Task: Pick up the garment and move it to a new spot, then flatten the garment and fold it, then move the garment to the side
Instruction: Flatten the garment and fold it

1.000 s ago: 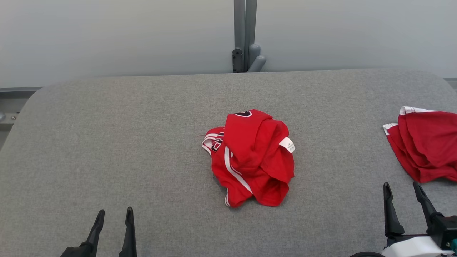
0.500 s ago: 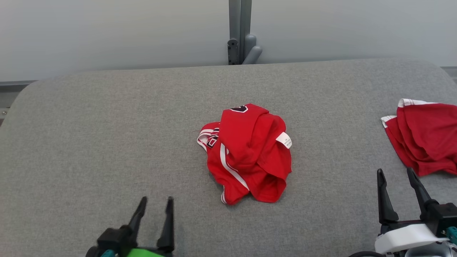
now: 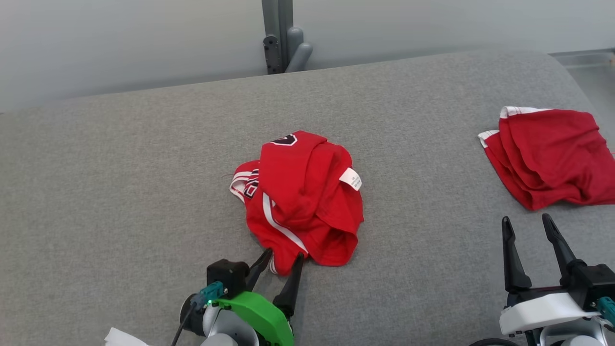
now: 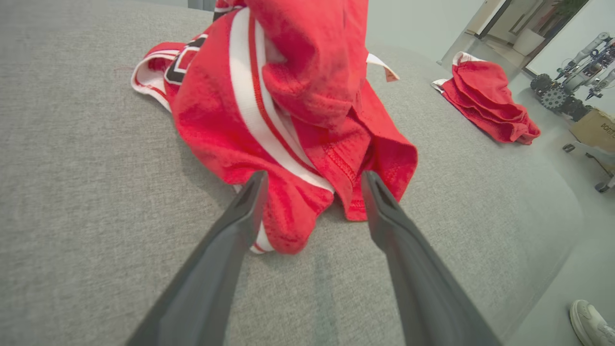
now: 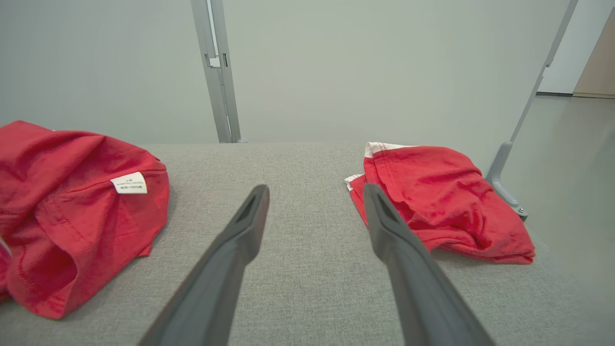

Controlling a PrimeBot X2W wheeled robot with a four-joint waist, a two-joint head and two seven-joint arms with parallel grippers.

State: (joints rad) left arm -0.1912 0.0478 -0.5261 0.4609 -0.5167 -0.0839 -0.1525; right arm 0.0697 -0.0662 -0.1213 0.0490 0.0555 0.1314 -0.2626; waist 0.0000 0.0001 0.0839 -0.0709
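garment (image 3: pixel 300 197) sits crumpled mid table (image 3: pixel 120 168), and the left gripper (image 3: pixel 283 253) has just slid in from the corner, jaws spread wide around its near hem, not pinching yet. looks like the first pickup is next. right gripper (image 3: pixel 525 218) idles, also spread

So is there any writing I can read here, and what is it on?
White tag on the crumpled garment: printed lines, too small to read.
Black-and-white print on that garment: folded over, unreadable.
Cardboard box: dark letters, cut off and blurred.
So nothing can be quoted.
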